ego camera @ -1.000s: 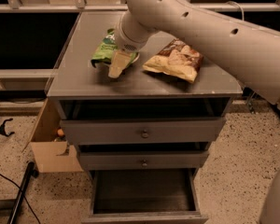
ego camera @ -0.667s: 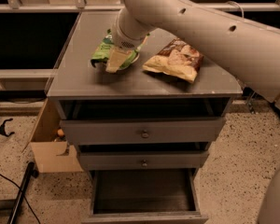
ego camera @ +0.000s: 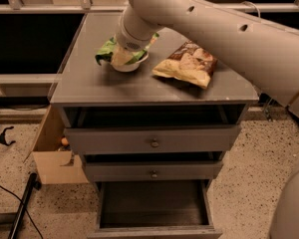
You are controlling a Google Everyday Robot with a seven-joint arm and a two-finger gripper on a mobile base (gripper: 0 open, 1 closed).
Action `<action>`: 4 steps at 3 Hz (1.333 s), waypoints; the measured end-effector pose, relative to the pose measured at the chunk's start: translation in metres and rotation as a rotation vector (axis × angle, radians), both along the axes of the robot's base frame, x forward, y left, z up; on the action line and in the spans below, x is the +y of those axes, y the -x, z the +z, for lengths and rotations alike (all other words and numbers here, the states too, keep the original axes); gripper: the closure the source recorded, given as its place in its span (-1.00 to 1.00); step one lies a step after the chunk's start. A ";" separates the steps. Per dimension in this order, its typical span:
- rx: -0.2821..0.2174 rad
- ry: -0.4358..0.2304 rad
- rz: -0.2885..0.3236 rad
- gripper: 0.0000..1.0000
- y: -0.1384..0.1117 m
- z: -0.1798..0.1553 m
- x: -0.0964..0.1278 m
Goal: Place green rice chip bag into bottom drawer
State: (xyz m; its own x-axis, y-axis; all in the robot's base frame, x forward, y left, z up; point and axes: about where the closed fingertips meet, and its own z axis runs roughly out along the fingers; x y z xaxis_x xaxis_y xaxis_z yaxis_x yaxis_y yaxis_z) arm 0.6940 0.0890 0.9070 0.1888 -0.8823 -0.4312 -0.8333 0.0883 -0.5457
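Soft, even overhead light; the pale gripper point(ego camera: 125, 59), a little above the flat grey cabinet top point(ego camera: 89, 86), throws only faint shadow.

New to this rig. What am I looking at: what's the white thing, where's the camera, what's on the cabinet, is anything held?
The big white tube is a robot arm reaching in from the right. The gripper at its end sits right on the green rice chip bag on the grey cabinet top. Whether it has actually gripped the bag can't be told. A larger brown-and-yellow chip bag lies apart, to the right. There is one camera, looking down at the cabinet's front. Below are two knobbed drawers and the bottom drawer, pulled open. A cardboard box stands on the floor at left.
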 end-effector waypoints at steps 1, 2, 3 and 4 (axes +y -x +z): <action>0.000 0.000 0.000 0.72 0.000 0.000 0.000; 0.006 -0.002 0.000 1.00 0.000 -0.001 0.000; 0.006 -0.002 0.000 1.00 -0.001 -0.001 0.000; -0.044 0.006 0.006 1.00 -0.012 0.011 -0.005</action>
